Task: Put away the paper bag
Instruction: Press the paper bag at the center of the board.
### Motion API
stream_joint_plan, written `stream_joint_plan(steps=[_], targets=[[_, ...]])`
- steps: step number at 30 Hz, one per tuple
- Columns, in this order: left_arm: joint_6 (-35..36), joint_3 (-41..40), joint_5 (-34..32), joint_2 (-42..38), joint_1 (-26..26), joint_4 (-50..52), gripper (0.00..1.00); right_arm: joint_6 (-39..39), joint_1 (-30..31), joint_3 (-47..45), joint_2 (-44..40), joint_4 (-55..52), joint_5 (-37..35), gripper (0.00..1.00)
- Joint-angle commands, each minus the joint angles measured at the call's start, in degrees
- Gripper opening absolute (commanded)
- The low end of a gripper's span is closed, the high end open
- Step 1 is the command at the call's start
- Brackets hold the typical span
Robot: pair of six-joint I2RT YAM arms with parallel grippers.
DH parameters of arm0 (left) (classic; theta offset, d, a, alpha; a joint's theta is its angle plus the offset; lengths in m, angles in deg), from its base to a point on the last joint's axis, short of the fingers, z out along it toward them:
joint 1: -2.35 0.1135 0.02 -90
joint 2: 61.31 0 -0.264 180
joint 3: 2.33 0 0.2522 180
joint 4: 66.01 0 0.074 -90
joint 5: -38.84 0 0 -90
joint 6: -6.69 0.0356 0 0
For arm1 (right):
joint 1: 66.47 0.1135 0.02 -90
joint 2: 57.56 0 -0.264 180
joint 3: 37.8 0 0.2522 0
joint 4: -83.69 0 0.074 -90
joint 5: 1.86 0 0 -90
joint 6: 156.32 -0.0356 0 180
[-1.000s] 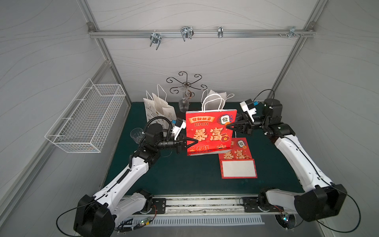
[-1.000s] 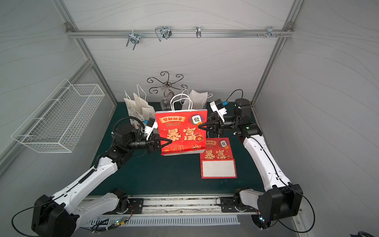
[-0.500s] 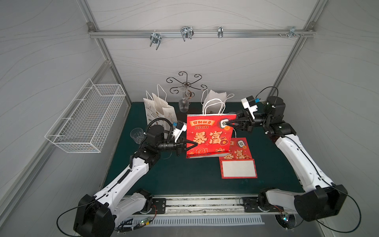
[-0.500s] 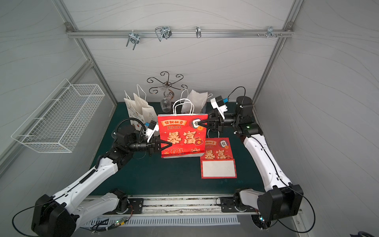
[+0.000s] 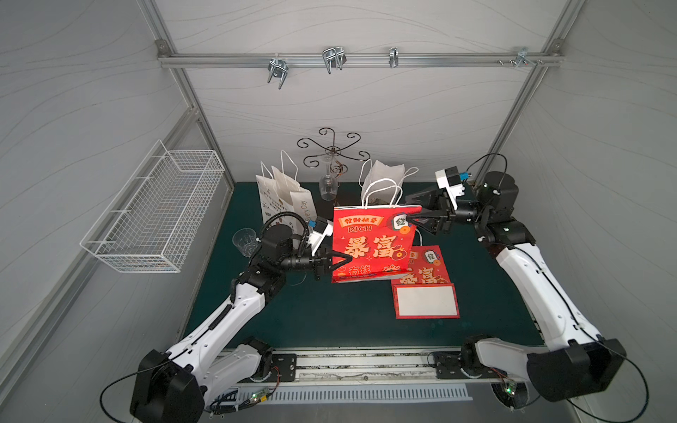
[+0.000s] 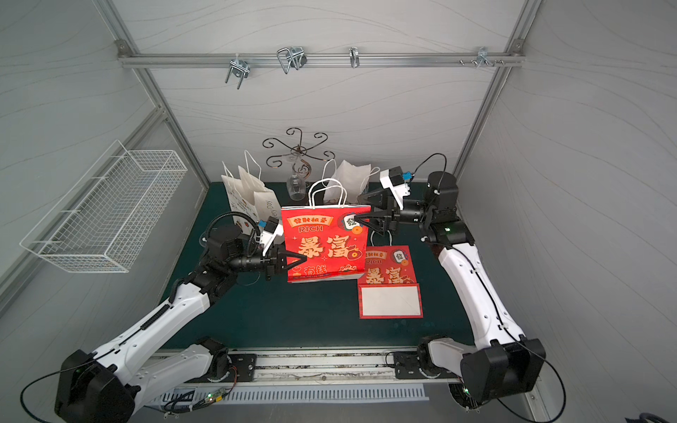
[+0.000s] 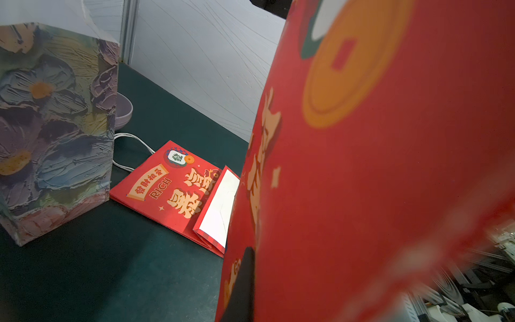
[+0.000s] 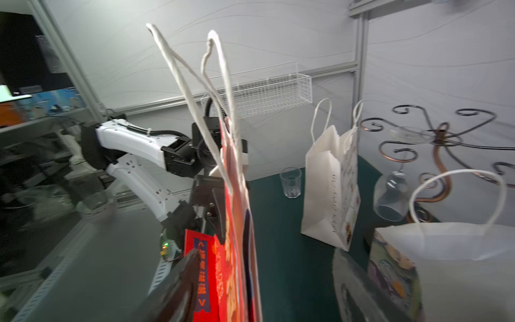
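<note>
The left gripper [image 5: 342,260], jaws pinching its lower edge, props the red printed paper bag [image 5: 373,249] upright, likely freeing the right gripper [image 5: 408,209], jaws spread at the top corner, to regrip

Both top views stare down from high out front at the whole counter [image 5: 329,322], near-identical; left wrist cam's jammed against the red bag [image 7: 362,172], right wrist cam sights along its edge.

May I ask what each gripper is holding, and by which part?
The left gripper pinches the upright red paper bag at its lower side edge. The right gripper stands open at its top corner, gripping nothing.
</note>
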Motion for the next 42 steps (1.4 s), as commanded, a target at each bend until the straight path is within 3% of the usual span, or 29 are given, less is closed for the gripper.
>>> stream_joint_plan(steps=[1,6,8,12,14,17,23,29,37,42], targets=[[1.28,4.23,-3.69,-1.59,0.25,-2.43,0.0,1.46,-3.66,-1.8,-6.08,-3.43,-13.21,0.83],[-2.31,5.69,-9.29,-2.08,0.24,-6.92,0.0,10.18,-5.64,-4.02,-12.89,-17.41,-27.88,0.88],[-4.31,6.47,-9.98,-1.95,0.24,-8.68,0.0,13.51,-5.62,-5.65,-14.75,-22.9,-28.64,0.89],[-6.91,8.75,-10.25,-1.42,0.24,-10.68,0.0,19.22,-5.62,-12.29,-19.84,-28.64,-24.39,0.9],[-7.52,10.2,-9.36,-0.86,0.24,-10.9,0.0,20.51,-5.62,-15.0,-21.42,-29.52,-22.55,0.99],[-9.97,11.77,-6.37,0.57,0.19,-12.38,0.0,22.57,-5.54,-15.99,-21.37,-29.22,-14.96,0.99],[-15.96,12.68,-1.4,3.26,-0.7,-16.91,0.0,16.99,-2.21,-13.4,-15.42,-19.02,-3.28,0.99],[-15.6,13.15,0.05,3.44,-2.48,-15.92,0.0,15.14,0.11,-10.17,-10.33,-13.32,-0.26,0.99],[-15.86,13.58,0.56,3.35,-3.14,-15.92,0.0,11.94,2.79,-7.6,-6.87,-8.02,2.73,0.89],[-16.02,13.75,0.48,3.72,-3.35,-15.92,0.0,9.79,3.72,-6.11,-5.41,-6.91,6.5,0.67]])
